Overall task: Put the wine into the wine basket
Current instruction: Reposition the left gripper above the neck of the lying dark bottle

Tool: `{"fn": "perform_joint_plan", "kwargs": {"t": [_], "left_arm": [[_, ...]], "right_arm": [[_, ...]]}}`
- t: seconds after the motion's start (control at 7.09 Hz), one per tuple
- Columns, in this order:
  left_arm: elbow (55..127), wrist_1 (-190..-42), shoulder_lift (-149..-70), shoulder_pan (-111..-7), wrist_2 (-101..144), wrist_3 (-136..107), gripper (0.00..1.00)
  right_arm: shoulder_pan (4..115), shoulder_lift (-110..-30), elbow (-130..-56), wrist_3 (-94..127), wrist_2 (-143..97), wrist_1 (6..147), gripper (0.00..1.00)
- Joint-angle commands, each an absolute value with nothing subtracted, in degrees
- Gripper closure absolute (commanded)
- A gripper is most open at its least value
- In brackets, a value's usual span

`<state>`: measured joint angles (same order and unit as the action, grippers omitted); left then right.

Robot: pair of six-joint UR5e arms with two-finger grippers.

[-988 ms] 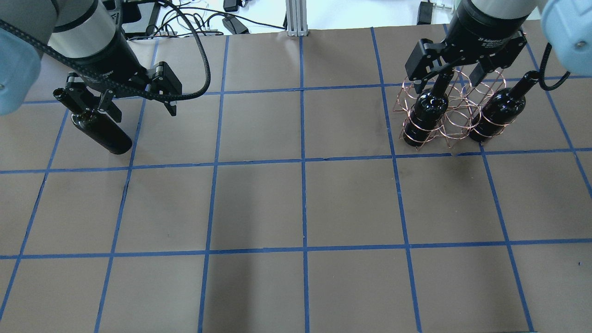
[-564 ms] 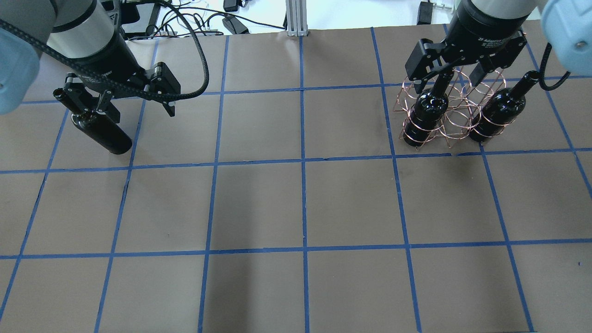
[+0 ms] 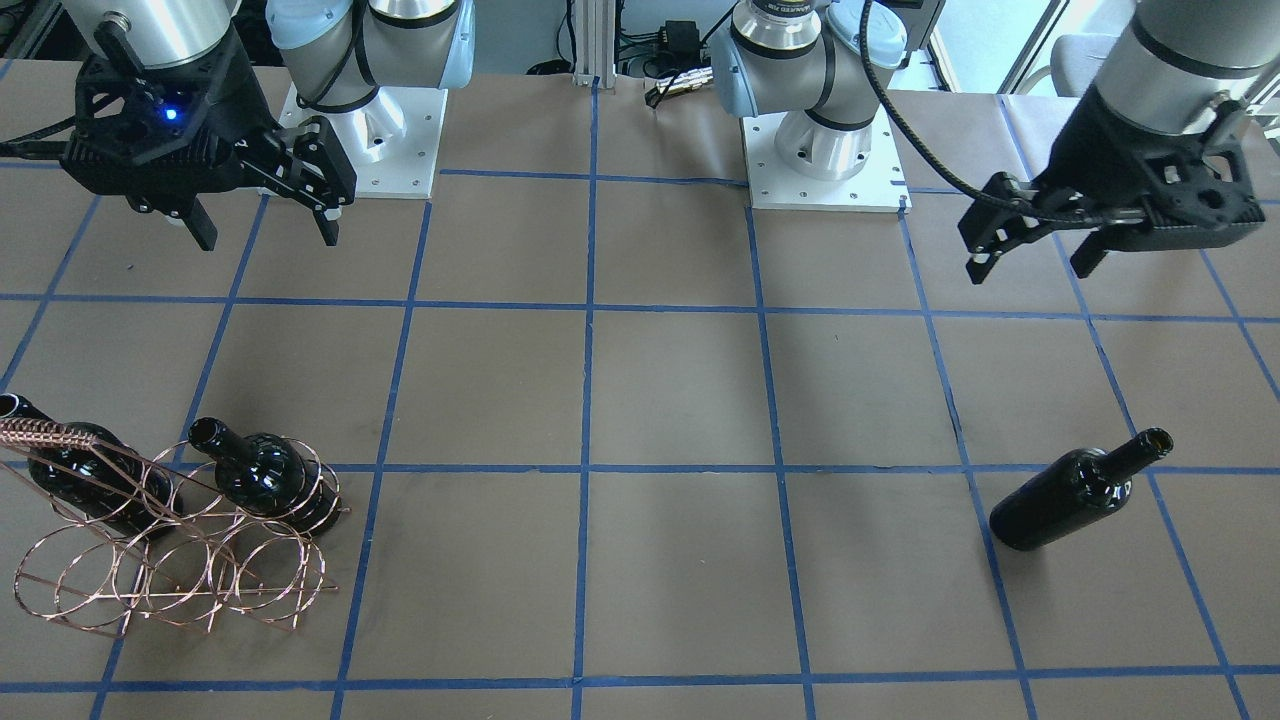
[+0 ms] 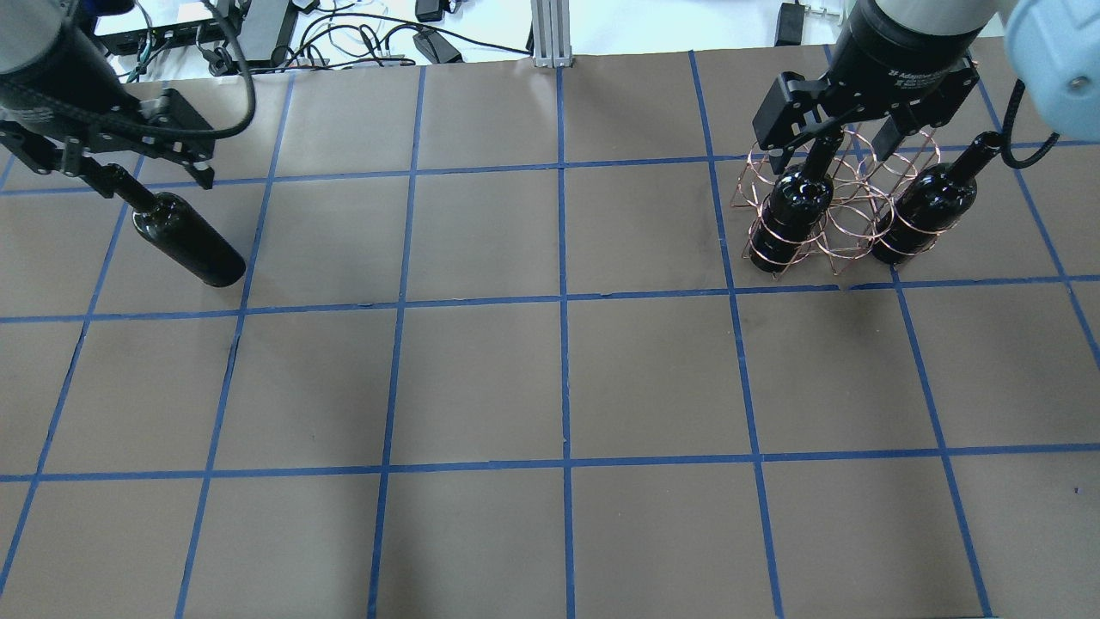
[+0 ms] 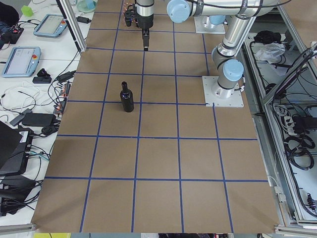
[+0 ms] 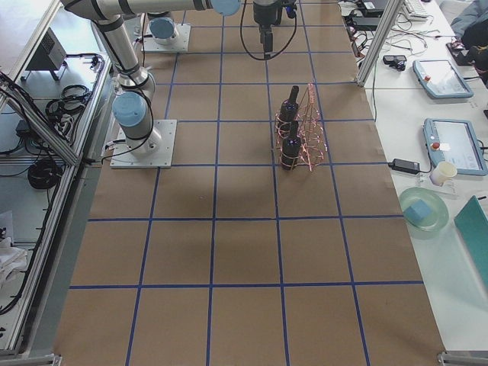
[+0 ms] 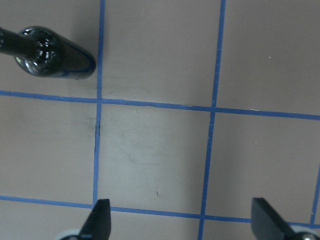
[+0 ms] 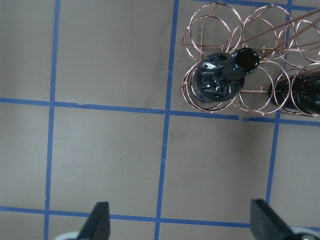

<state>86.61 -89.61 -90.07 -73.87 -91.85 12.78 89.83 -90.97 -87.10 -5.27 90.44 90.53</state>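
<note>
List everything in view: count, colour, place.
lone bottle: 1, near-black, upright on the bare table, robot's left side
racked bottles: 2, near-black, in the rack's loops
rack: 1, copper wire, robot's right side, far from the bases
table: 1, brown with a blue tape grid
pendants: at least 2, blue-grey, operators' bench
plate: 1, teal, same bench
cup: 1, white, beside the plate
cables: several, black, beyond the table's far edge
left gripper: 1, black, open, empty, raised on the base side of the lone bottle
right gripper: 1, black, open, empty, raised on the base side of the rack
</note>
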Motion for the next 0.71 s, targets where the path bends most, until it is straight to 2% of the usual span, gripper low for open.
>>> {"fn": "perform_joint_plan", "kwargs": {"t": [0.0, 0.56], "left_arm": [[83.0, -87.3, -94.4, -65.4, -91.5, 20.7, 0.0], [80.2, -80.6, -104.6, -64.6, -91.2, 24.1, 0.0]], "right_arm": [[89.8, -91.0, -87.1, -5.3, 90.4, 90.5, 0.01], [89.8, -91.0, -87.1, -5.3, 90.4, 90.5, 0.01]]}}
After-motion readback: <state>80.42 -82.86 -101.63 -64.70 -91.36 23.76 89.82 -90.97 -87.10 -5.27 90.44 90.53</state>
